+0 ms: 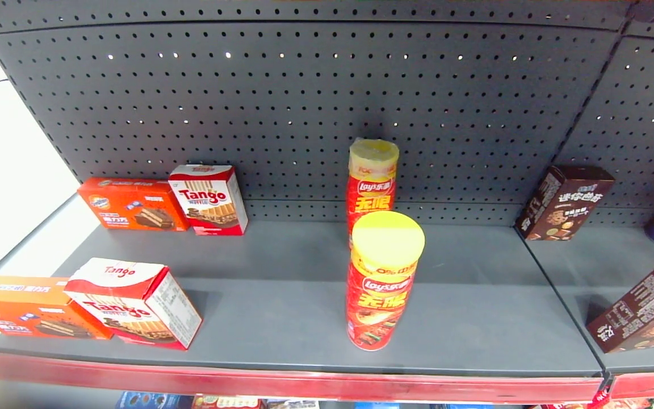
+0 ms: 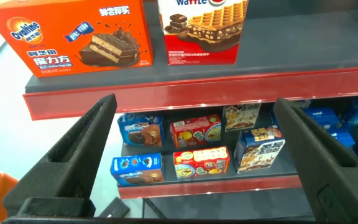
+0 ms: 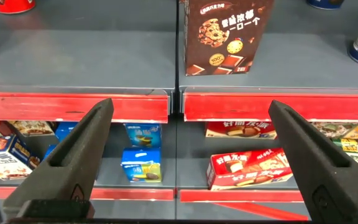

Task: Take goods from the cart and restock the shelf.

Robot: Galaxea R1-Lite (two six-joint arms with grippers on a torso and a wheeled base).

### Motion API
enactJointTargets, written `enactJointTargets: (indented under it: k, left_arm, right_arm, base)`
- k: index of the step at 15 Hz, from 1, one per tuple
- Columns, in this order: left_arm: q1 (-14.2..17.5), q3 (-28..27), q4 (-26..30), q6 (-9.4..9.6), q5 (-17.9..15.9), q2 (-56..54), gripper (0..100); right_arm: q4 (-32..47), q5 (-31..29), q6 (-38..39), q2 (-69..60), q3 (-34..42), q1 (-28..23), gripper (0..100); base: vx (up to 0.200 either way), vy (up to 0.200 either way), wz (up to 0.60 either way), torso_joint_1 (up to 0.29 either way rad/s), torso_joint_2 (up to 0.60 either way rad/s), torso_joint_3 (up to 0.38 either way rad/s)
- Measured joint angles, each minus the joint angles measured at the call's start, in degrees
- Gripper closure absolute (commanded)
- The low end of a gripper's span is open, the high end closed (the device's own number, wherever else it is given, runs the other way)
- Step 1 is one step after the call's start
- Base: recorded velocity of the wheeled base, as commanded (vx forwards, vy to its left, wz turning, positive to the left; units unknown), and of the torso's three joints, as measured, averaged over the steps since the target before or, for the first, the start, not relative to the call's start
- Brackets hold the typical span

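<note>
Matt dark-grey painted metal, smooth: shelf board [image 1: 281, 307] under front chip can [image 1: 381, 295]. Same matt finish on perforated sheet metal: back panel [image 1: 304, 102] behind front chip can. Glossy red, plastic-looking: strip [image 1: 247, 382] along shelf edge in front of can. Glossy printed wrap on can body; smooth yellow plastic lid [image 1: 388, 236] on top. Glossy printed cardboard: wafer box [image 1: 134, 304] left of can, brown box [image 1: 562, 201] right of can. Matt black, faintly grainy plastic: left gripper [image 2: 194, 102], right gripper [image 3: 191, 104].
</note>
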Motion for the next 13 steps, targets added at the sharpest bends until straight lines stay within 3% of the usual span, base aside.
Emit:
enactJointTargets:
  k: [13]
  left_arm:
    - [0.0, 0.0, 0.0, -0.05, 0.1, 0.0, 0]
  right_arm:
    - [0.0, 0.3, 0.1, 0.0, 0.0, -0.1, 0]
  base:
    - [0.0, 0.0, 0.0, 0.0, 0.0, 0.0]
